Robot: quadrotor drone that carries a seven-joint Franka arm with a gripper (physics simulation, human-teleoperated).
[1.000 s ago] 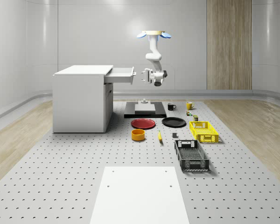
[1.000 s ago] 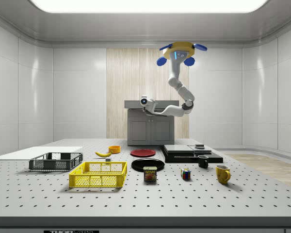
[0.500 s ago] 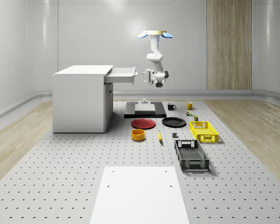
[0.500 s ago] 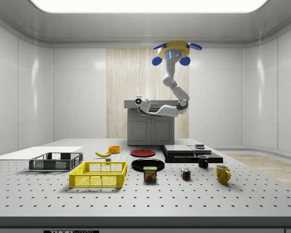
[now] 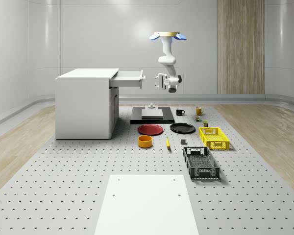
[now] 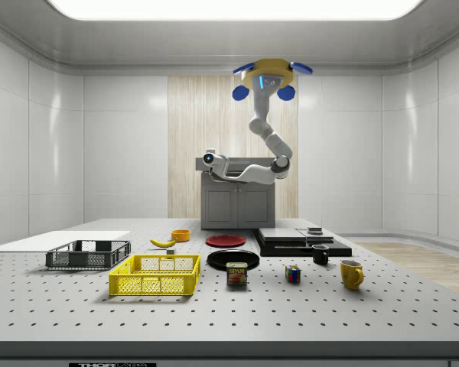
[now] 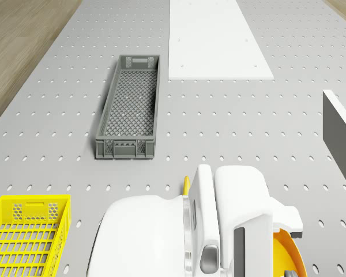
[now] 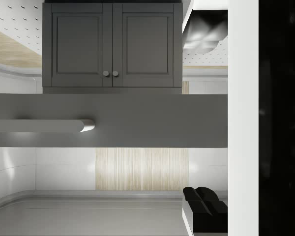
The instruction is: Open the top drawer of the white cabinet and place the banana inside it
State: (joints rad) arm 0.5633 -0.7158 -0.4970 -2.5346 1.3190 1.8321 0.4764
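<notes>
Drone (image 5: 167, 36) hovers high over the far part of the bench (image 5: 78, 166), above the black platform (image 5: 152, 117) and off the whole-scene view's right of the white cabinet (image 5: 85, 103); arm hangs down and bends toward the cabinet; end effector (image 5: 160, 81) sits level with the top drawer (image 5: 127, 78), just beside the drawer front, a small gap between them, not touching; top drawer is pulled out, open; in the side view the end effector (image 6: 209, 159) points away from that view's camera, toward the cabinet (image 6: 238, 195); cannot tell whether its fingers are spread or closed; nothing seen held.

Banana (image 5: 167, 143) lies on the bench, well below the end effector, between the orange bowl (image 5: 145, 141) and the black crate (image 5: 201, 162); in the side view the banana (image 6: 163, 242) is beside the orange bowl (image 6: 180, 235); red plate (image 5: 151, 129) and black plate (image 5: 182, 128) lie behind it; yellow crate (image 5: 213, 137) to the whole-scene view's right; wrist view shows the drawer handle (image 8: 42, 126) on the grey drawer front.
</notes>
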